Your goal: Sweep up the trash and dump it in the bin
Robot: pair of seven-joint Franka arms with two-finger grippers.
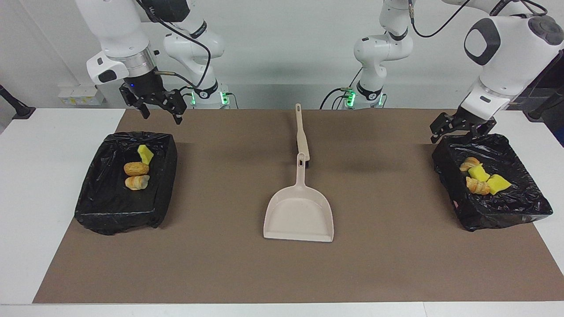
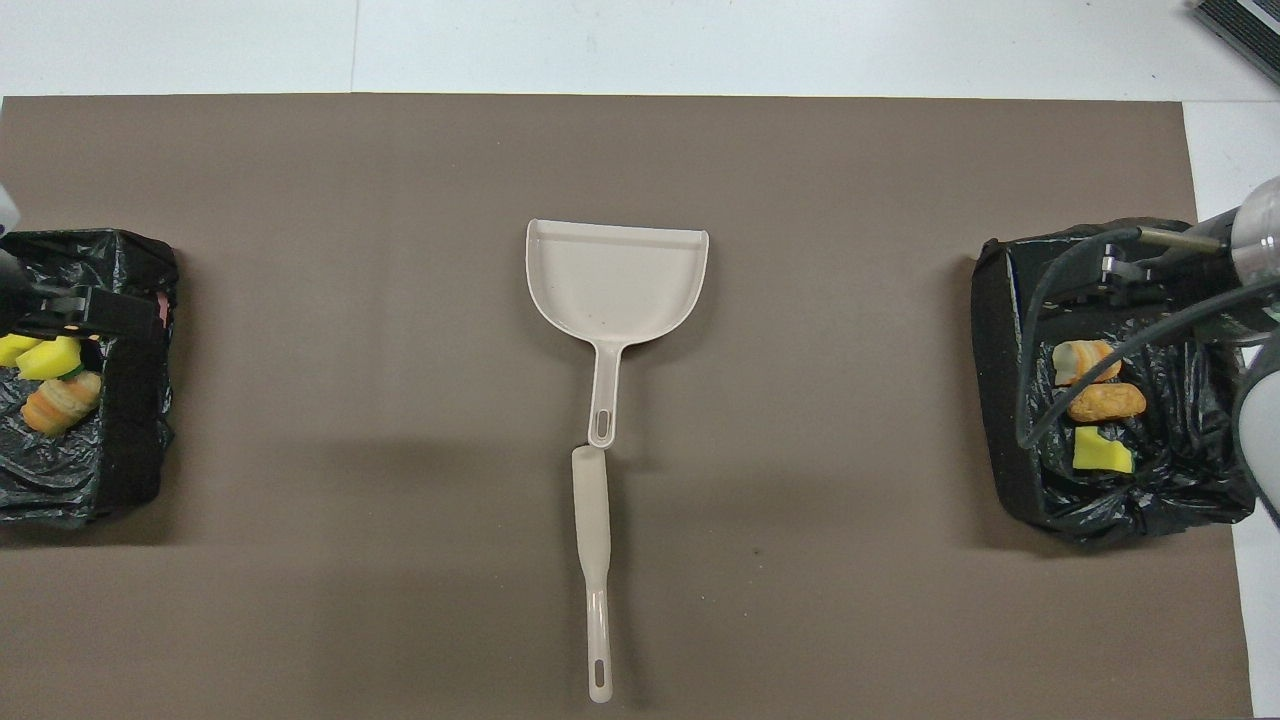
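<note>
The trash lies in two black-lined bins. The bin at the right arm's end holds a yellow chunk and two bread-like lumps. The bin at the left arm's end holds several yellow and tan pieces. My left gripper hangs open and empty over that bin's rim nearest the dustpan. My right gripper waits open and empty above its own bin's rim nearest the dustpan.
A beige dustpan lies flat mid-table on the brown mat, handle toward the robots. A matching brush lies in line with it, nearer to the robots, its head touching the pan's handle end.
</note>
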